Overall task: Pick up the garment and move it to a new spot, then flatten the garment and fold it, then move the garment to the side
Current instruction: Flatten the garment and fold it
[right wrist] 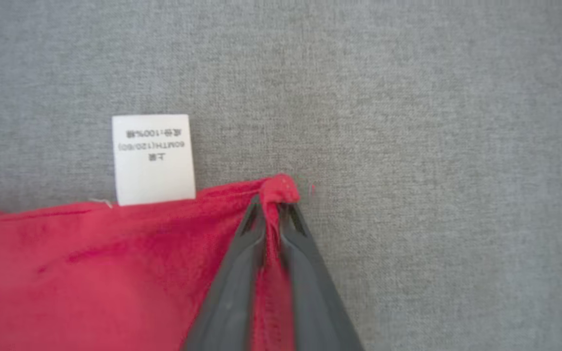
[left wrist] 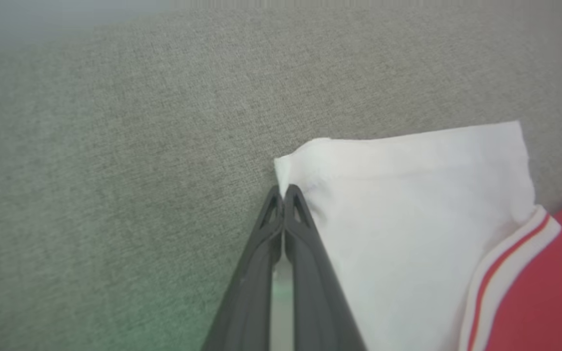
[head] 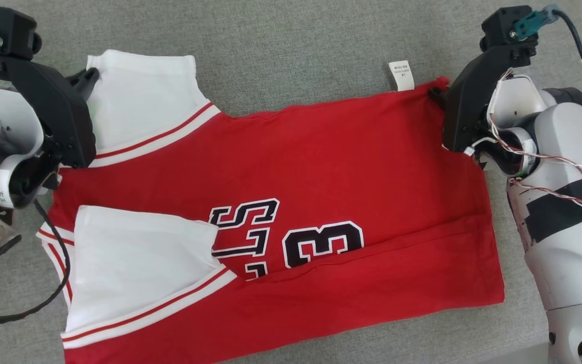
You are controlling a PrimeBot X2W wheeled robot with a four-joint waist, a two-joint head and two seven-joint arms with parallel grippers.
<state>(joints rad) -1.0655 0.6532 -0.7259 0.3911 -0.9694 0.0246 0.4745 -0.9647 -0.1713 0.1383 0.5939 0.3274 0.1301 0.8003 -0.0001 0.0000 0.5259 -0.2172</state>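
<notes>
Left gripper (left wrist: 283, 192) pinches sleeve (left wrist: 408, 219) | right gripper (right wrist: 272, 207) pinches hem (right wrist: 281, 187) | garment (head: 296, 167) lengthwise left-right

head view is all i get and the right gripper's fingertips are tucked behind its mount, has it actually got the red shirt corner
Observer: Yes. The right wrist view shows the right gripper shut on the shirt, with a red nub of the corner poking out past the tips.
Operator: ok and the left one
Observer: The left gripper is shut too, its tips pinching the very corner of the white sleeve.
Operator: can you read that white label
Observer: Partly. The label shows "100%" among small print that reads upside down in the right wrist view. I can't make out the rest.
</notes>
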